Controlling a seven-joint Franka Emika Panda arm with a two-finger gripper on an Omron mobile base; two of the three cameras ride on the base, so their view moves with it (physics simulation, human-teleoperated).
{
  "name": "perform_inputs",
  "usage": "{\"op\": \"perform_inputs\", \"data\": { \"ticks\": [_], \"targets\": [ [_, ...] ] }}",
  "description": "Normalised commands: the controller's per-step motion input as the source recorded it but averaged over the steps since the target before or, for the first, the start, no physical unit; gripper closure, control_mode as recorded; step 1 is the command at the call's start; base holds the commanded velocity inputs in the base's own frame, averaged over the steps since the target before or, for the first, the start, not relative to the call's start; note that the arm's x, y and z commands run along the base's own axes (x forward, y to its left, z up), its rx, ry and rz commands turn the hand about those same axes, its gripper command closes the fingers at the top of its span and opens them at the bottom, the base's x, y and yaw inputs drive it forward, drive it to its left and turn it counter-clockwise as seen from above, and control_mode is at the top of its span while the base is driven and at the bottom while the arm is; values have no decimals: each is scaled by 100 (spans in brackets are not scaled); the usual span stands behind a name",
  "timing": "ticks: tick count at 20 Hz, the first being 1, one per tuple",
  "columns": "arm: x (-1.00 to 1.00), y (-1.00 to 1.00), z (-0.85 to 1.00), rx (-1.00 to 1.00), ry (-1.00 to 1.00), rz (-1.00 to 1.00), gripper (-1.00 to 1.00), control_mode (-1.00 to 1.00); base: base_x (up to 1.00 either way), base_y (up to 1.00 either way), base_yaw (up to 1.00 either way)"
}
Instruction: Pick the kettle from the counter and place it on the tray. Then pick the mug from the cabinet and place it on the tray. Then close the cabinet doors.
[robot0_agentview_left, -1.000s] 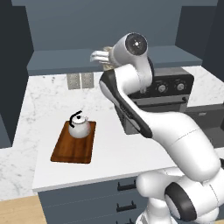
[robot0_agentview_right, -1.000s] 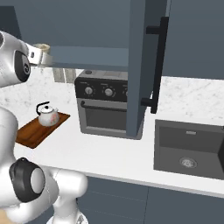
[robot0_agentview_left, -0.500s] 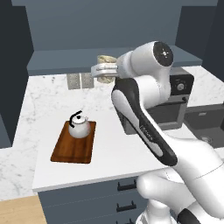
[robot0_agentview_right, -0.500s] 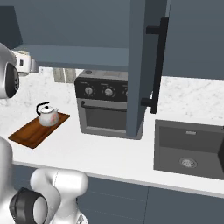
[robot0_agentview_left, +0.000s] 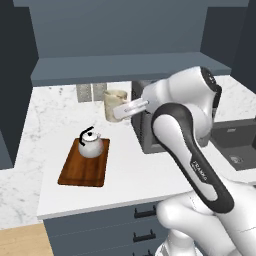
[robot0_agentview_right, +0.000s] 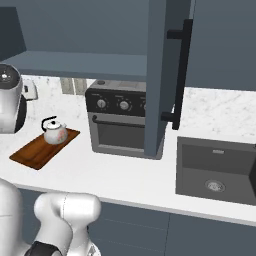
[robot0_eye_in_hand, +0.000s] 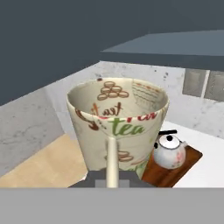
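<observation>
One thing matters here: where the tray (robot0_agentview_left: 85, 167) sits relative to the mug (robot0_agentview_left: 114, 104). The claw (robot0_agentview_left: 120, 113) is clamped on the mug's handle, holding it up in the air above the bench (robot0_agentview_left: 125, 175), behind the tray and a bit toward the oven (robot0_agentview_right: 122, 117). The kettle (robot0_agentview_left: 91, 144) already sits on the tray's back end, so I'd guess the mug needs to come forward and down onto the tray's bare front half.
</observation>
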Motion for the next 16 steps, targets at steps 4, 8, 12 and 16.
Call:
{"op": "perform_inputs", "data": {
  "ticks": [4, 8, 12, 16],
  "targets": [
    [-28, 0, -63, -6, 4, 28, 100, -100, 0, 0, 0],
    [-16, 0, -71, -2, 0, 22, 100, -100, 0, 0, 0],
    [-1, 3, -73, -2, 0, 20, 100, -100, 0, 0, 0],
    [28, 9, -66, -3, 0, 7, 100, -100, 0, 0, 0]
  ]
}}
